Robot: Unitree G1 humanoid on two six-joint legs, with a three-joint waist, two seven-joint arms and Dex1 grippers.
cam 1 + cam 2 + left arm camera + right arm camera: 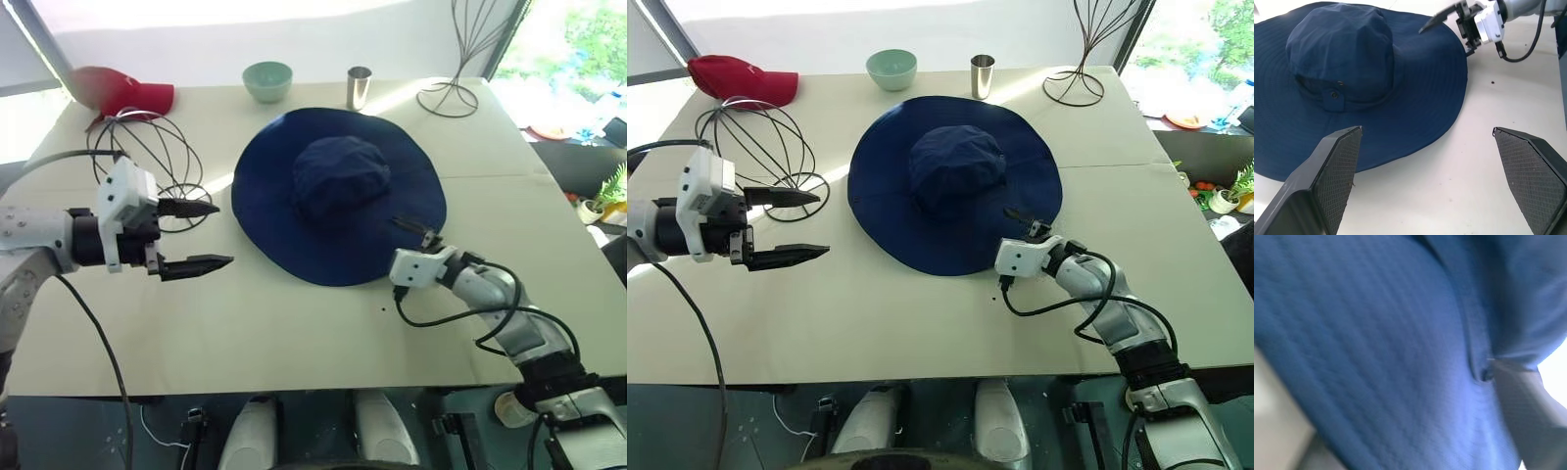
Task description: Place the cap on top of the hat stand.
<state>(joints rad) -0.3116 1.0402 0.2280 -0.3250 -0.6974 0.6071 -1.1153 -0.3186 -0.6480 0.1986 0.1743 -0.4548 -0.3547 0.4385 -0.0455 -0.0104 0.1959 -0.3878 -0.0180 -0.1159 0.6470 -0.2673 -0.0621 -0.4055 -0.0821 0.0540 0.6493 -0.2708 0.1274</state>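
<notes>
- The cap [338, 196] lies flat, crown up, mid-table [294, 323].
- The hat stand [147, 157] sits off its left side, apart, before a red cap [127, 95].
- Left gripper [196, 237] hovers between them, its 2 fingers spread, holding nothing.
- Right gripper [419, 233] is at the brim's near-right edge, 1 finger over the fabric; whether it's clamped, I cannot tell.

Table [294, 333] covered with a pale beige sheet, bearing several items along its far edge. From the left corner: a small red cap [127, 95]; a pale green bowl [267, 80], upright; a metal cup [359, 87], upright, just beside the bowl; and a tall wire stand [460, 59] with upward-flaring wires on a looped wire base. Beyond the right edge, a small potted plant [600, 201] stands at lower level.
</notes>
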